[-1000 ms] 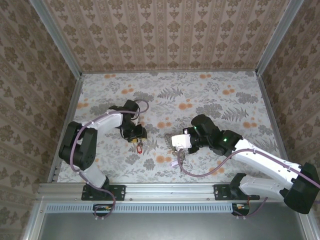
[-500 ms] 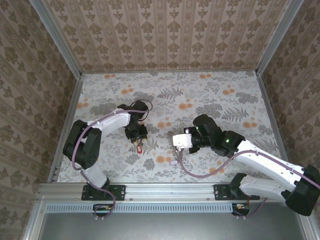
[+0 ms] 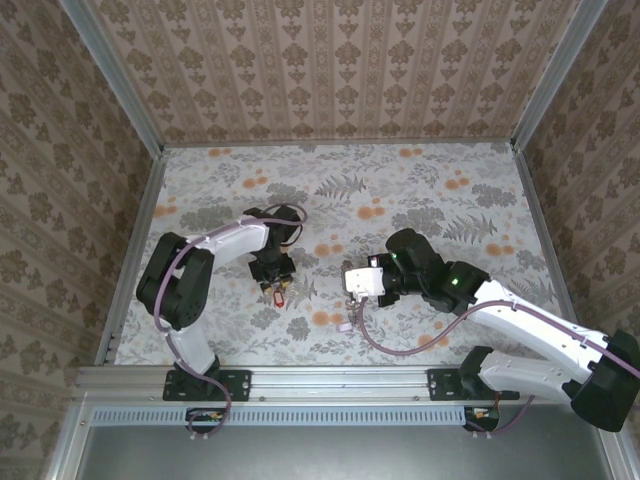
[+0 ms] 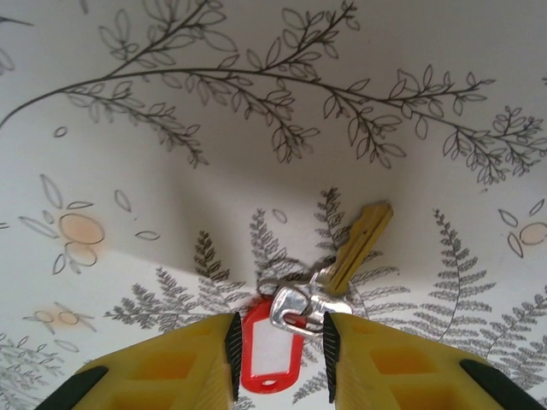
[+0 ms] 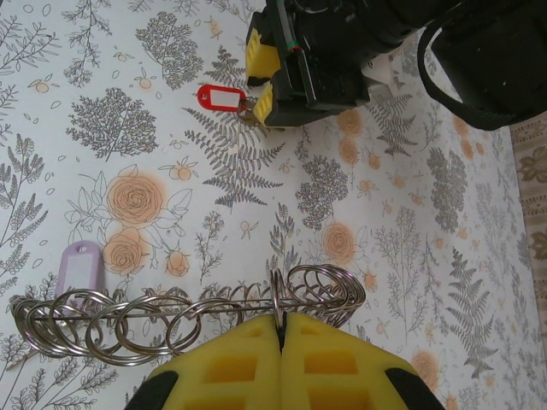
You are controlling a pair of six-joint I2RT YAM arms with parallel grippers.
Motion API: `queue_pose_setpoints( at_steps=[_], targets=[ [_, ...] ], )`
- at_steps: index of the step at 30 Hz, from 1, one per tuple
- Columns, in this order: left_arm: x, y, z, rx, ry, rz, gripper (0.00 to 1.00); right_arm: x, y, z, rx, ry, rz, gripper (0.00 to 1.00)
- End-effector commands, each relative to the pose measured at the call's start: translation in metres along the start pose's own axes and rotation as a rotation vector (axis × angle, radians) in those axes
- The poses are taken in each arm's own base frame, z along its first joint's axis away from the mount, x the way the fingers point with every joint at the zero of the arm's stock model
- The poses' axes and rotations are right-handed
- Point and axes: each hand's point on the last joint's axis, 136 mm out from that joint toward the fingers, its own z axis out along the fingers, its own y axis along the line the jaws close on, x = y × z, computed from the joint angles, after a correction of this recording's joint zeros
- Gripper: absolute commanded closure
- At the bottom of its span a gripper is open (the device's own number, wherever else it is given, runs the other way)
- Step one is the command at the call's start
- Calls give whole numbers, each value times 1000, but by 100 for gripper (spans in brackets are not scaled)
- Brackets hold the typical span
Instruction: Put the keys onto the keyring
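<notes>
Red plastic tag on the head of the keys (image 4: 272, 352), flat on the floral worktop (image 4: 128, 128), with a brass blade (image 4: 361, 243) angled away and a silver clasp (image 4: 299, 309) at the join. Straddled by the left gripper (image 4: 280, 342): yellow fingers (image 4: 171, 367) one on each side of tag and clasp, jaws parted only narrowly and close against both. Cannot tell whether pressing on them or merely beside. Seen from above, the keys (image 3: 277, 292) left of centre on the worktop, at the tip of the left arm.

Well apart to the right, the right gripper (image 5: 280, 329), jaws brought fully together and pinched on one loop of the keyring (image 5: 154, 323). Strung out sideways before the yellow fingertips as a row of overlapping grey metal rings. Pale purple tag (image 5: 80, 266) near the left end of that row; attached or not, unclear.
</notes>
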Motion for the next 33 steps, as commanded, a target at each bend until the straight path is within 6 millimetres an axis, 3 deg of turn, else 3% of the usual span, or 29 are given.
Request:
queue_pose_setpoints(
  at_steps=[1, 12, 26, 33],
  targets=[
    [0, -5, -3, 9, 12, -20, 67, -13, -17, -9, 62, -45, 0, 100],
    [2, -6, 6, -8, 52, -12, 72, -16, -19, -15, 82, -56, 4, 100],
    [1, 10, -3, -50, 5, -49, 80, -14, -17, -18, 90, -58, 15, 100],
    [1, 8, -7, -25, -14, -42, 87, -14, -16, -18, 90, -58, 18, 100]
  ],
)
